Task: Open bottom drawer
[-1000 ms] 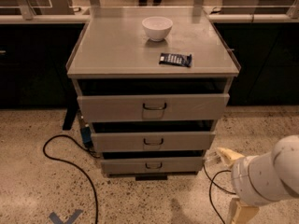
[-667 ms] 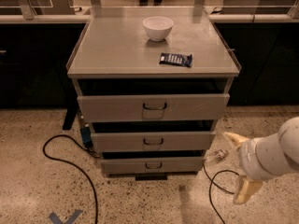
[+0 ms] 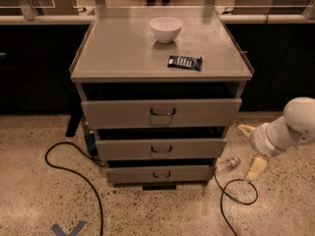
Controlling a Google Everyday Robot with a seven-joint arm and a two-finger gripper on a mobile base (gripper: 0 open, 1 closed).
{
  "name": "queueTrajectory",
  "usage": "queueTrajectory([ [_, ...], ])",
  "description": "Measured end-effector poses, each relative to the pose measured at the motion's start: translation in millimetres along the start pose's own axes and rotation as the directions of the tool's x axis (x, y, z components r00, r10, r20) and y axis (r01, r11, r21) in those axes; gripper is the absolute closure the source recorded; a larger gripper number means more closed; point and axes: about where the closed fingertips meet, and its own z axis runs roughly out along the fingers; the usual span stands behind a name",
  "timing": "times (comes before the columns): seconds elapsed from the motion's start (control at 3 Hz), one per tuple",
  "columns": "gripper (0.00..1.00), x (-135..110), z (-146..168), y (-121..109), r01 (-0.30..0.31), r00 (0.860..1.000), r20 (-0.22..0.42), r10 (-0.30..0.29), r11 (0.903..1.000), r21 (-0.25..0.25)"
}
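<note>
The grey cabinet (image 3: 162, 53) has three drawers stacked down its front. The bottom drawer (image 3: 187, 174) is the lowest and narrowest front, with a small dark wire handle (image 3: 161, 174) at its centre. It sits just above the floor, set back under the middle drawer (image 3: 197, 148). My gripper (image 3: 249, 149) is low at the right of the cabinet, about level with the middle and bottom drawers and apart from them. Its two pale fingers (image 3: 256, 168) are spread open and hold nothing. The white arm (image 3: 298, 119) comes in from the right edge.
A white bowl (image 3: 166, 29) and a dark snack packet (image 3: 184, 62) lie on the cabinet top. The top drawer (image 3: 206, 113) stands out a little. Black cables (image 3: 74, 173) loop on the floor at left and at right (image 3: 236, 195). A small clear object (image 3: 227, 165) lies by the cabinet's right foot.
My arm and gripper have moved back and somewhat down to beside the lower drawers. The drawers have not moved.
</note>
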Motion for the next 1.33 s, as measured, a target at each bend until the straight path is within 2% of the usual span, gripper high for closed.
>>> queueTrajectory([
  [0.33,0.0,15,22,-19,-0.033,0.999,0.023,0.033,0.9994,0.007],
  [0.67,0.0,28,55,6,-0.078,0.995,0.053,0.081,0.9959,-0.045],
  [1.0,0.0,44,133,65,-0.145,0.985,0.068,0.156,0.9782,-0.149],
  [1.33,0.0,35,215,135,-0.117,0.982,0.105,0.16,0.9368,-0.33],
])
